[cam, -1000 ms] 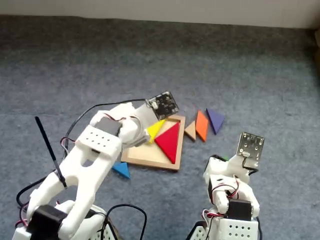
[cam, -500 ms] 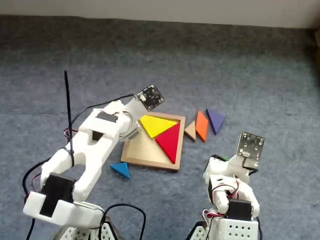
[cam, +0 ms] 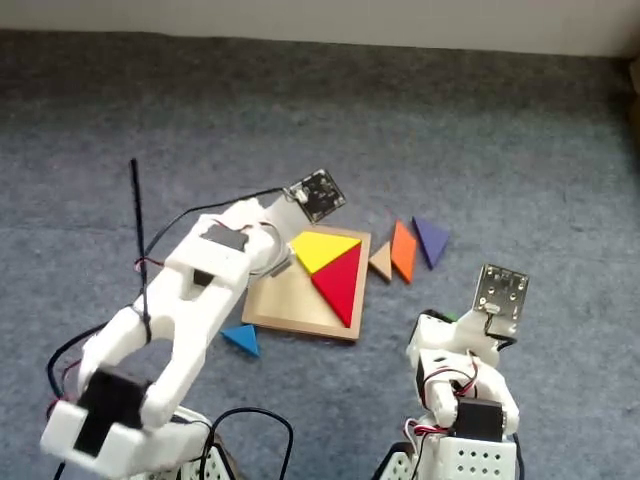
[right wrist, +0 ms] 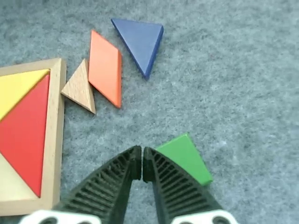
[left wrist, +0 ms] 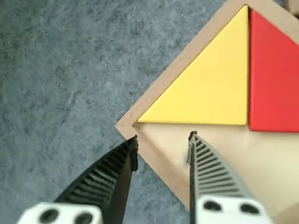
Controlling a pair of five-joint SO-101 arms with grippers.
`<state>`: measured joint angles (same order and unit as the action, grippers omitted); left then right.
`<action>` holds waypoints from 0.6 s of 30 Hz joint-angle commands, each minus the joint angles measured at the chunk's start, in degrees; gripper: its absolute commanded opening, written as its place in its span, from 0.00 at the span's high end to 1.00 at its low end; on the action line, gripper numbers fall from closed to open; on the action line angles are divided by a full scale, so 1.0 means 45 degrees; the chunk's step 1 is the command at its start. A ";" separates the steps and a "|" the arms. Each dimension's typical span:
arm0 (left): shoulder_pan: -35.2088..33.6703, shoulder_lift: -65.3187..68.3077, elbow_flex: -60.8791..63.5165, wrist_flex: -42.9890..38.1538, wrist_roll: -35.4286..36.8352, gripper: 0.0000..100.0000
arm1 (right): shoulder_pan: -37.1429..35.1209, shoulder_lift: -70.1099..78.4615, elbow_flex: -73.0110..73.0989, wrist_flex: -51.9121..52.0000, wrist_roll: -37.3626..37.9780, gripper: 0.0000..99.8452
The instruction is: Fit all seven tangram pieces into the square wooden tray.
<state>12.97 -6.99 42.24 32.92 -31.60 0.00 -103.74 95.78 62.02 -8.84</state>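
Jaws of the left gripper [left wrist: 163, 136] gape empty astride a corner of the tray [left wrist: 261, 158], yellow triangle [left wrist: 210, 88] seated inside against the red triangle [left wrist: 275, 70], so lift straight up without nudging the rim; right gripper [right wrist: 141, 156] sits closed, empty.

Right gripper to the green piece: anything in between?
Nothing visible. The green piece lies on the carpet right beside the right gripper, partly hidden by it. The orange piece, wooden triangle and blue triangle lie farther off, not in the path. The jaws are shut.
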 commanded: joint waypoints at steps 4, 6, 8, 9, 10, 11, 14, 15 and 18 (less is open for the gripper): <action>-0.0127 -0.4835 -0.0537 0.5451 0.0762 0.82 | 0.0166 -0.0068 0.1475 0.0010 0.0176 0.98; -0.0186 -0.5714 -0.0518 0.6701 0.0762 0.82 | 0.0166 -0.0068 0.1475 0.0010 0.0176 0.98; -0.0264 -0.6144 -0.0518 0.7775 0.0762 0.79 | 0.0166 -0.0068 0.1475 0.0010 0.0176 0.98; -0.0459 -0.6144 -0.0518 0.8303 0.0781 0.77 | 0.0166 -0.0068 0.1475 0.0010 0.0176 0.98; -0.0694 -0.6105 -0.0518 0.8694 0.0781 0.75 | 0.0166 -0.0068 0.1475 0.0010 0.0176 0.98; -0.0908 -0.6007 -0.0498 0.8967 0.0781 0.73 | 0.0166 -0.0068 0.1475 0.0010 0.0176 0.98; -0.1827 -0.5460 -0.0049 0.9104 0.0781 0.71 | 0.0166 -0.0068 0.1475 0.0010 0.0176 0.98; -0.2042 -0.5206 0.0127 0.9084 0.0762 0.71 | 0.0166 -0.0068 0.1475 0.0010 0.0176 0.98; -0.2295 -0.4132 0.0733 0.8459 0.0742 0.71 | 0.0166 -0.0068 0.1475 -0.0010 0.0176 0.98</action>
<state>4.62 -29.76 43.74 73.27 -28.88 0.00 -103.74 95.78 62.02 -8.84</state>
